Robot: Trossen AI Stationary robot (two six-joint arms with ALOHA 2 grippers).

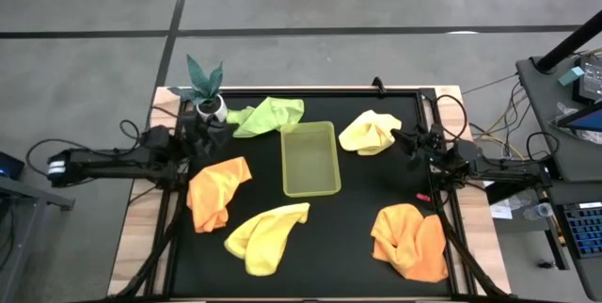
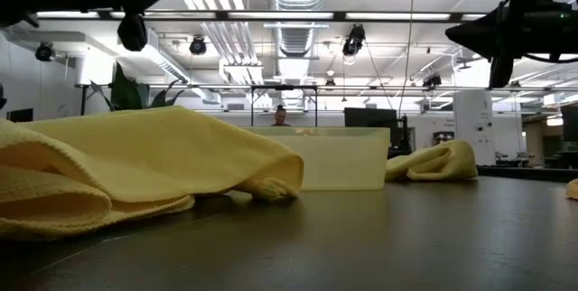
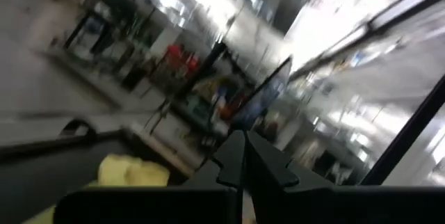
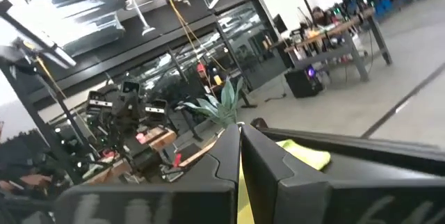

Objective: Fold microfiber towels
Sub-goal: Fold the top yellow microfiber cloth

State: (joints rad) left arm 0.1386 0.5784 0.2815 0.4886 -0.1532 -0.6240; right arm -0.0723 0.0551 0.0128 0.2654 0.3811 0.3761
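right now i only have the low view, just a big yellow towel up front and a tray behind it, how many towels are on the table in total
Observer: Five. From above there are two orange towels, two pale yellow towels and one light green towel, all crumpled, none folded.
Operator: where's the tray relative to them
Observer: The yellow-green tray sits mid-mat with nothing in it; the towels ring it.
Operator: are the claws holding anything
Observer: No. The left claw is shut over the mat's left edge by a small potted plant; the right claw is shut beside the far yellow towel. Neither grips cloth.
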